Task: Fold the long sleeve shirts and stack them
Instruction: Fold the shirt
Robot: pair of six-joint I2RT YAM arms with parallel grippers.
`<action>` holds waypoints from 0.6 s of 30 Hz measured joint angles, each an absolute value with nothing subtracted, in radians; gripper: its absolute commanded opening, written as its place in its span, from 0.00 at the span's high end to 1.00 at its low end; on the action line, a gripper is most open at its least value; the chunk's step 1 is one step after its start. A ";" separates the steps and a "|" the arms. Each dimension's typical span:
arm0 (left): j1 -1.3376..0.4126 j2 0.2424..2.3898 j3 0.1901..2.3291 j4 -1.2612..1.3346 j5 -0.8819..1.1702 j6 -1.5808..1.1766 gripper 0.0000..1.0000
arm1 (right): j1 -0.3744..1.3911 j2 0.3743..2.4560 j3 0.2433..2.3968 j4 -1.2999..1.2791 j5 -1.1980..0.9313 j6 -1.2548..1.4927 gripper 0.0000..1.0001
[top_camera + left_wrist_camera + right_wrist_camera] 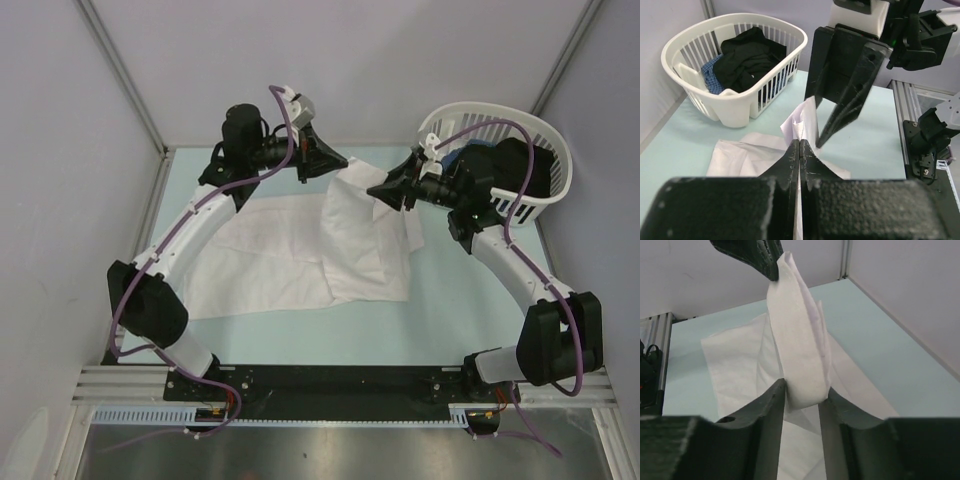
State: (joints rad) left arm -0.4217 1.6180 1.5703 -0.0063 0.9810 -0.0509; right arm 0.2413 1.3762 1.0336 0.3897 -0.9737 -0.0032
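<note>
Now | basket: dark clothes | left jaws pinch shirt | right jaws spread round it

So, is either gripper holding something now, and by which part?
The left gripper pinches the shirt by a raised fold. The right gripper has that fold between its jaws; it does not grip it yet.

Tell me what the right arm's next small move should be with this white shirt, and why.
Probably close the right gripper. Its jaws stand apart on either side of a raised fold of the white shirt, which the shut left gripper holds up off the table; a firm pinch would let both arms carry the fold.
</note>
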 measured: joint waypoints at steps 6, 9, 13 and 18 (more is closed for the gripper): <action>-0.421 1.578 1.548 -0.052 0.979 -0.017 0.54 | 0.242 1.382 1.075 0.372 -0.960 0.009 1.00; -0.392 1.540 1.557 -0.204 0.971 0.084 0.47 | 0.239 1.381 1.097 0.372 -0.949 0.016 1.00; -0.232 1.493 1.583 -0.552 0.922 0.358 0.48 | 0.233 1.356 1.118 0.338 -0.928 -0.005 1.00; 0.051 1.386 1.375 -0.946 0.697 0.850 0.50 | 0.231 1.292 1.142 0.285 -0.910 -0.061 1.00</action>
